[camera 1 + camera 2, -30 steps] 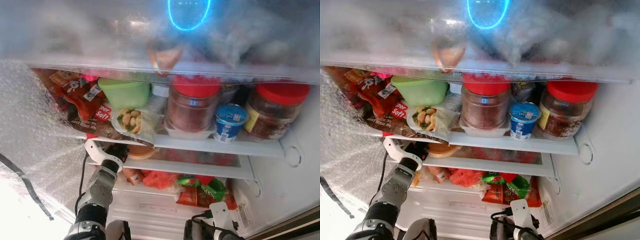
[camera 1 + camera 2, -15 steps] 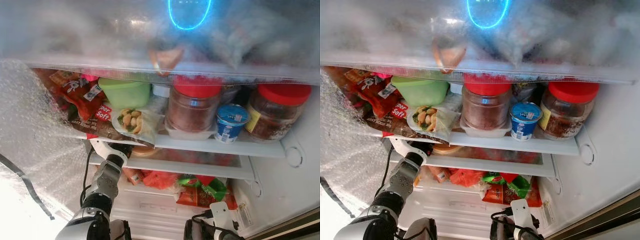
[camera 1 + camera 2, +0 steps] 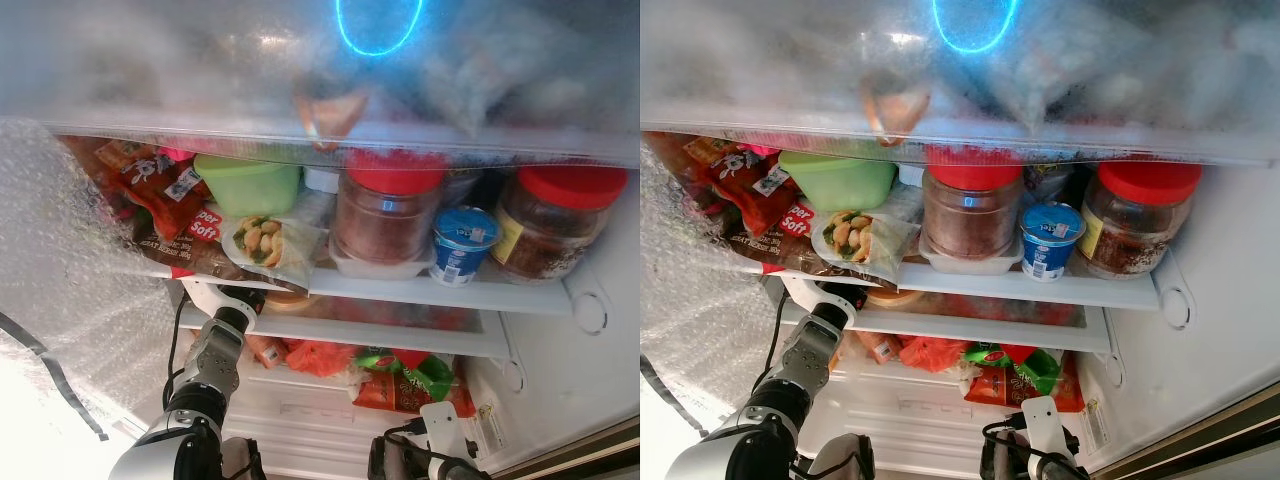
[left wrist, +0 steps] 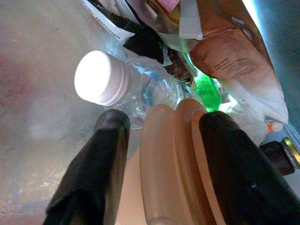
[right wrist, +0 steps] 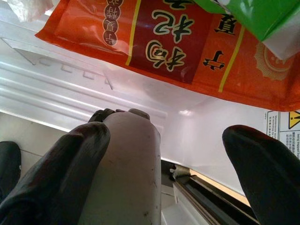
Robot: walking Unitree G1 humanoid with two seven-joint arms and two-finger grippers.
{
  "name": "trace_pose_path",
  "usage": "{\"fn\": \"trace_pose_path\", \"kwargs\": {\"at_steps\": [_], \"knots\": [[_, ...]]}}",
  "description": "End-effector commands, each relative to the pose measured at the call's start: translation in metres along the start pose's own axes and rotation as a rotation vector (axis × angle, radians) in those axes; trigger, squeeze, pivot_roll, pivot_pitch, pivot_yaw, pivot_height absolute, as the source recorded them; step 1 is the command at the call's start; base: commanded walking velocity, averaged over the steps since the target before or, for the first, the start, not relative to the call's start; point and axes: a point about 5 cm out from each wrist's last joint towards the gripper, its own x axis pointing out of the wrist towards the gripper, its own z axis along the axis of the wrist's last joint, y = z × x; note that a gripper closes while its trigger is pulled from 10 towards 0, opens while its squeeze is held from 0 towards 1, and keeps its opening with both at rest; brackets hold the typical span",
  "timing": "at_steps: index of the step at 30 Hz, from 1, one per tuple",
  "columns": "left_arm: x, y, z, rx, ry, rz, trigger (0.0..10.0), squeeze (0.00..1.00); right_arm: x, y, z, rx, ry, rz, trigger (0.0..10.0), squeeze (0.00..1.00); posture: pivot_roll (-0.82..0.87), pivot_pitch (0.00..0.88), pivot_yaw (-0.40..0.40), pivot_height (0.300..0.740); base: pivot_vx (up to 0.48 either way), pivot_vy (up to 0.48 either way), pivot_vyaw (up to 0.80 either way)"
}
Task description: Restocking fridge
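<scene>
My left gripper reaches into the open fridge under the middle shelf, fingers clamped on a stack of tan lids; beside them lies a clear bottle; my right gripper hangs low, fingers apart.

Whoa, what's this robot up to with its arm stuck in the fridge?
It is restocking an open fridge. Its left gripper reaches in under the crowded middle shelf and is shut on a tan, ridged item, next to a clear bottle with a white cap lying on its side. Above sit two red-lidded jars, a green tub and a blue-topped yogurt cup. The right gripper waits low by the bottom shelf, fingers open, beneath an orange packet.
</scene>
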Motion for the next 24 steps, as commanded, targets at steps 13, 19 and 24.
{"fn": "trace_pose_path", "kwargs": {"at_steps": [13, 19, 24], "knots": [[-0.006, -0.014, -0.005, -0.005, 0.004, -0.135, 10.0, 1.0, -0.008, 0.006, -0.033, 0.027, 0.128, 0.015, 10.0, 0.0, 0.0, 0.081, 0.003, 0.622, 0.0, 0.0, 0.0], [-0.017, -0.012, -0.008, 0.027, 0.035, -0.157, 10.0, 0.0, -0.007, 0.006, -0.033, 0.029, 0.126, 0.017, 10.0, 0.0, -0.01, 0.077, 0.006, 0.622, 0.0, 0.0, 0.0], [-0.03, -0.003, -0.013, 0.055, 0.069, -0.14, 10.0, 0.0, -0.007, 0.007, -0.032, 0.032, 0.124, 0.017, 10.0, 0.0, -0.01, 0.07, 0.01, 0.622, 0.0, 0.0, 0.0]]}}
